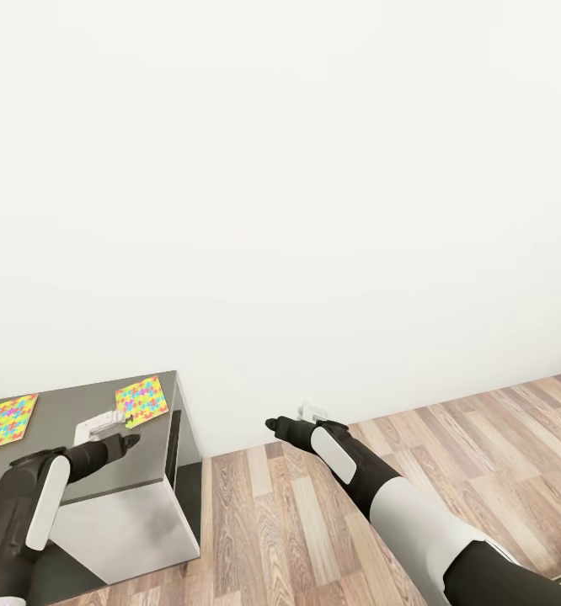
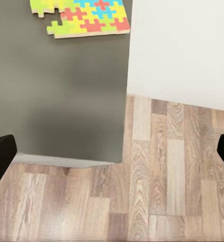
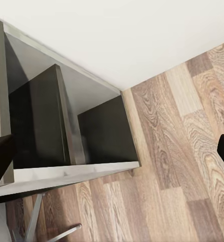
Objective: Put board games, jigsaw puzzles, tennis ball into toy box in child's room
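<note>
1. Dark grey top of the table (image 1: 78, 412), seen at the lower left of the head view, set against the white wall (image 1: 314, 210); two jigsaw puzzles are laid flat on it.
2. Jigsaw puzzle (image 1: 141, 398), multicoloured, placed near the table's far right corner; it is also seen in the left wrist view (image 2: 84, 17), lying on the grey top well ahead of the fingers and apart from them.
3. Second jigsaw puzzle (image 1: 5, 420), placed at the table's left, cut by the picture's edge.
4. Left gripper (image 1: 127, 440), held over the table top just short of the nearer puzzle; its dark fingers (image 2: 1, 156) are spread wide at opposite edges of the wrist view; nothing is held.
5. Right gripper (image 1: 274, 425), held over the wood-plank floor (image 1: 449, 454) to the right of the table; fingers (image 3: 0, 159) likewise spread wide; nothing is held; the table's open side shelving (image 3: 61, 131) is seen ahead.
</note>
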